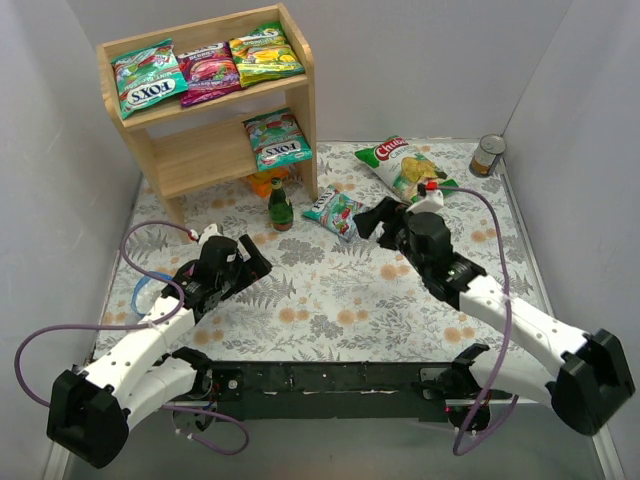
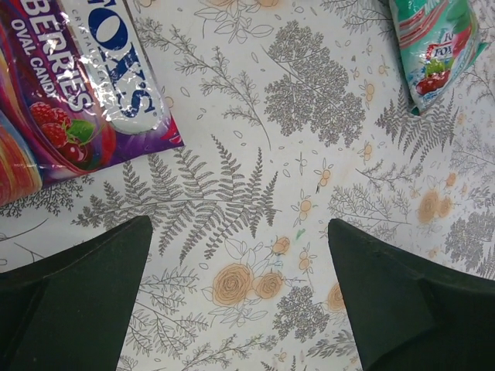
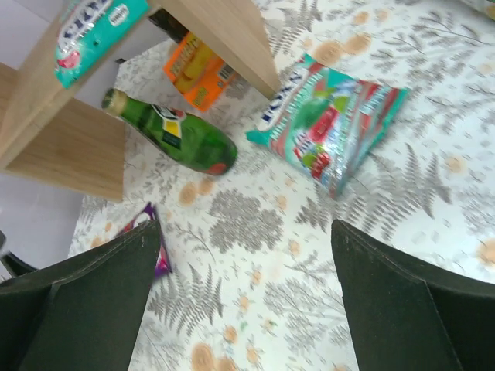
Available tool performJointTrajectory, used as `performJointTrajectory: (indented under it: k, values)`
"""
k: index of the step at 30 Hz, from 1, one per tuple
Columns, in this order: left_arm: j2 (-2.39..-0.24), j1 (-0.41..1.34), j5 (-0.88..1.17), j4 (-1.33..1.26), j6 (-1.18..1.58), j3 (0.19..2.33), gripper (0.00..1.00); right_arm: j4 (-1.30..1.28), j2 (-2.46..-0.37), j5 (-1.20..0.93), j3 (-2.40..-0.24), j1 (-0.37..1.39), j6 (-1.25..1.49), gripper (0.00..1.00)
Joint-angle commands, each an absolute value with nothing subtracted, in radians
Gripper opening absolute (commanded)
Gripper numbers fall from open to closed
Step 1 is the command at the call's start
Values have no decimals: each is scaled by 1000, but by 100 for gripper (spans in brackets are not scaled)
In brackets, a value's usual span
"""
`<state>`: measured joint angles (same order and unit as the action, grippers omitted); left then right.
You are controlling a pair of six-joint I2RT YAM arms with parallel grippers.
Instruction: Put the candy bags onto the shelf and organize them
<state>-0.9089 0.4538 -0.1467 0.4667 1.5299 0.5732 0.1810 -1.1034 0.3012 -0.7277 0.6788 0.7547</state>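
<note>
Overhead, the shelf (image 1: 308, 110) carries three bags (image 1: 208, 72) on its top tier and one below. A teal bag (image 1: 333, 212) lies on the cloth (image 1: 330, 300) just ahead of the right gripper (image 1: 380, 218), whose jaws are spread and empty. Picking it up looks to be the step in hand: I would come down across the bag's narrow width, pinch near an edge where the foil can bunch, and keep clear of the bottle (image 1: 281, 205) standing near its left. The flowered cloth lies flat, and plain white walls (image 1: 400, 60) close it in on three sides. From the left wrist, the left gripper (image 2: 240, 226) hangs released over bare cloth, with a magenta bag (image 2: 85, 85) up and to its left, likely the next to fetch. From the right wrist, the teal bag lies flat beyond the parted fingers (image 3: 85, 294), somewhat right of centre, so the wrist should shift that way before closing.
</note>
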Motion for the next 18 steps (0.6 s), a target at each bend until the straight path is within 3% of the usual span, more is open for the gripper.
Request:
performJointTrajectory:
  k: [1, 8, 12, 18]
  values:
    - [-916, 454, -144, 404, 1500, 609, 98, 106, -925, 328, -593, 640, 724, 97]
    - [-910, 454, -140, 316, 1516, 607, 98, 54, -893, 229, -514, 512, 727, 97]
    - [-939, 454, -89, 295, 1505, 623, 98, 113, -1039, 209, -512, 459, 746, 92]
    - [-936, 454, -78, 291, 1490, 615, 98, 380, -1300, -49, -525, 402, 782, 85]
